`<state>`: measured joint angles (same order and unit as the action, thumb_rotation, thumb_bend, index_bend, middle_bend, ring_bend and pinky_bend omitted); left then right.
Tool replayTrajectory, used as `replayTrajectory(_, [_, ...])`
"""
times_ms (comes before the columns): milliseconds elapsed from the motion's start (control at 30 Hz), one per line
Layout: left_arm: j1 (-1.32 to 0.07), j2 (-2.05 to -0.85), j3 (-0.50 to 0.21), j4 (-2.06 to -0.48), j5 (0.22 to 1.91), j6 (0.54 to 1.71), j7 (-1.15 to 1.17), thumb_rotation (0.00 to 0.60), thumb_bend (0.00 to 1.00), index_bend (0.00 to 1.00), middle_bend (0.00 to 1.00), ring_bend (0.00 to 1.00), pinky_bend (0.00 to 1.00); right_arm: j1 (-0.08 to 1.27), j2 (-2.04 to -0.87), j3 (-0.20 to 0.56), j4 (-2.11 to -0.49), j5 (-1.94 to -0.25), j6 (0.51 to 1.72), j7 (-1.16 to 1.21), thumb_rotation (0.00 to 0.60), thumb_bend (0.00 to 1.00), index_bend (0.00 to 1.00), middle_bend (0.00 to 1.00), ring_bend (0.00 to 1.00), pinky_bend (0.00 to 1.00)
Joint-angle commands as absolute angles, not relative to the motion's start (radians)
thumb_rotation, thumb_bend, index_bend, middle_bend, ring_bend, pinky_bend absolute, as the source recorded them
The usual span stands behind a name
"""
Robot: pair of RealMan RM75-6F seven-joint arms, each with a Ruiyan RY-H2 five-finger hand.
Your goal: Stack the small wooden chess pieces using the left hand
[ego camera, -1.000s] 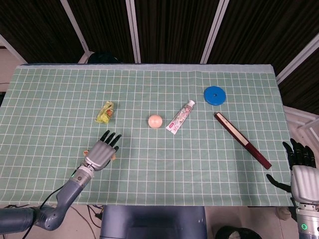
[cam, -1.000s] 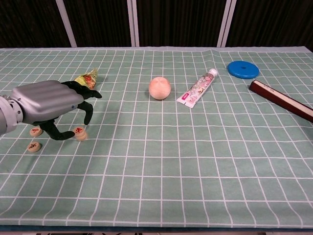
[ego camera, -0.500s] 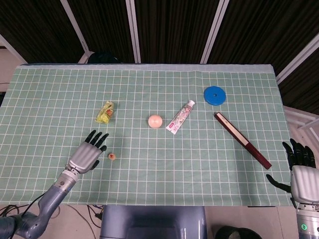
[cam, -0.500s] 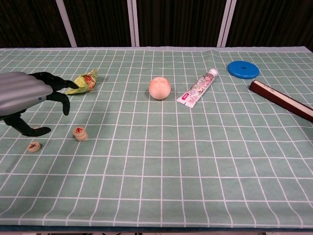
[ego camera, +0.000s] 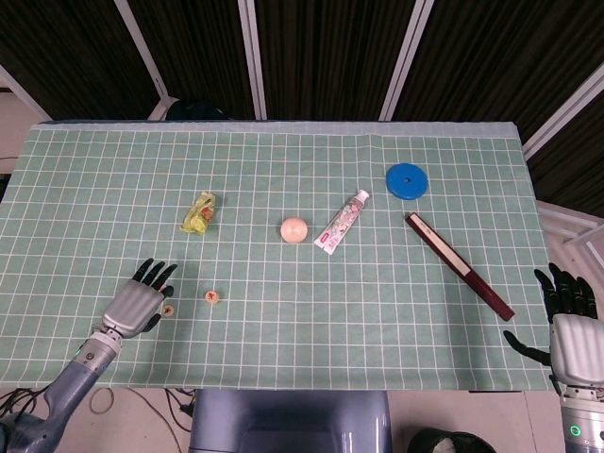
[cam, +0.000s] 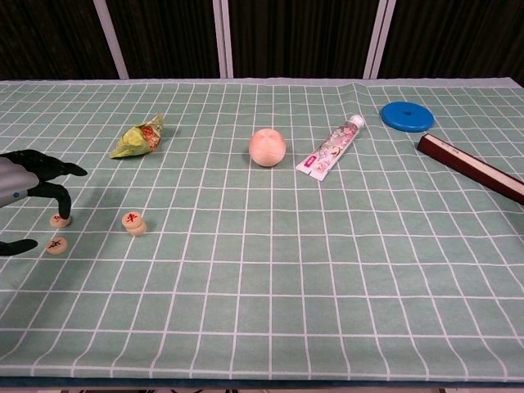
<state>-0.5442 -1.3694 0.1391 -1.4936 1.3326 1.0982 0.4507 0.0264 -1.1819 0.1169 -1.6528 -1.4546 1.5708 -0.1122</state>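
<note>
A short stack of two small round wooden chess pieces [cam: 133,223] stands on the green gridded cloth; in the head view the stack [ego camera: 213,297] shows as one disc. Two single pieces lie to its left, one further back [cam: 59,219] and one nearer [cam: 56,245]. My left hand [cam: 24,182] sits at the left edge of the chest view with fingers spread and nothing in it. One fingertip [cam: 64,214] hangs right at the further single piece, and the thumb lies near the other. In the head view the left hand [ego camera: 137,302] lies left of the stack.
A yellow-green wrapper [cam: 137,137], a peach ball [cam: 267,146], a toothpaste tube [cam: 332,147], a blue disc [cam: 407,115] and a dark red stick [cam: 471,168] lie further back and right. My right hand [ego camera: 569,326] rests, fingers apart, off the table's right front corner.
My left hand has let go of the stack and drawn back to the left, toward the near edge. It now hovers over the two single pieces. The right hand has not moved.
</note>
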Motion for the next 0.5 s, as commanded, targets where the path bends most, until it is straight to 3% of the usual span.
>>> replayTrajectory(33, [-0.538,-1.381,0.137,-1.476,1.339,1.085,0.448,0.6,0.31,0.39,0.02,0.0,0.0,0.026,-1.181,0.117,-1.653,-1.455,1.571,-0.113,0.6,0.23,0.12,0.01,0.0,0.0])
replayTrajectory(500, [-0.524,-1.415,0.112,-1.443,1.346,1.055,0.464,0.6,0.31,0.44,0.02,0.0,0.0,0.026,-1.18,0.118,-1.654,-1.452,1.57,-0.109,0.6,0.23,0.12,0.01,0.0,0.0])
